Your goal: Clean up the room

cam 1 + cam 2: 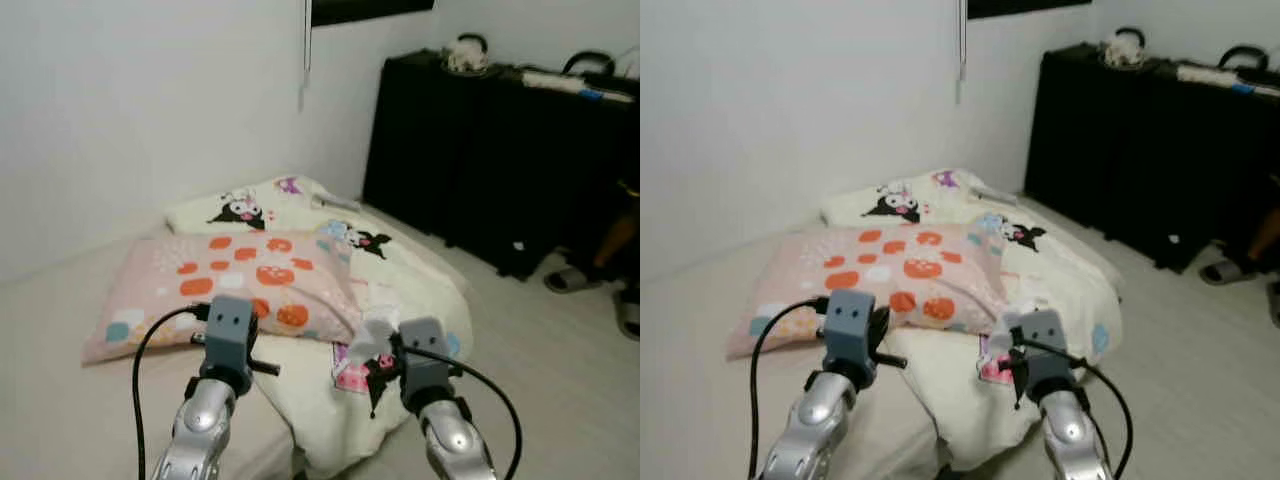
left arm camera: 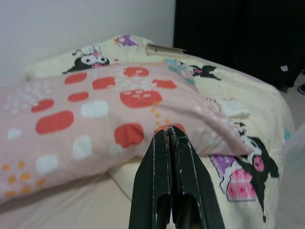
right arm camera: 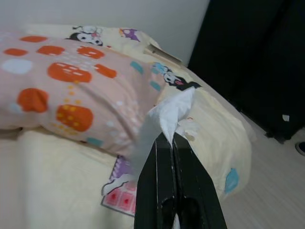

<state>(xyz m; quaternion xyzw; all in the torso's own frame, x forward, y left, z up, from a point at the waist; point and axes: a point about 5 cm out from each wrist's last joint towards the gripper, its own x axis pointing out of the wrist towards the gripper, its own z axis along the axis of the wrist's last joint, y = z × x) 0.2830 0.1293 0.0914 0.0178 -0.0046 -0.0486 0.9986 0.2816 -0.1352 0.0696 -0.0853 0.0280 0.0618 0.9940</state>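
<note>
Right gripper (image 3: 167, 138) jaws clamped on white tissue (image 3: 169, 113) above blanket (image 1: 420, 285); left gripper (image 2: 168, 134) jaws closed, empty

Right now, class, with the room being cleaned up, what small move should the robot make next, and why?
Probably lift the right claw away from the bed and look for a bin. It is already shut on a crumpled white tissue, held above the blanket beside the pillow.

A crumpled white paper tissue (image 3: 167, 113) is pinched between the closed fingers of the right claw (image 3: 171, 138), its loose end fanning upward above the fingertips. It is held in the air over the cream cartoon-printed blanket (image 1: 420, 285), near the pink pillow with orange patches (image 1: 225, 280).
</note>
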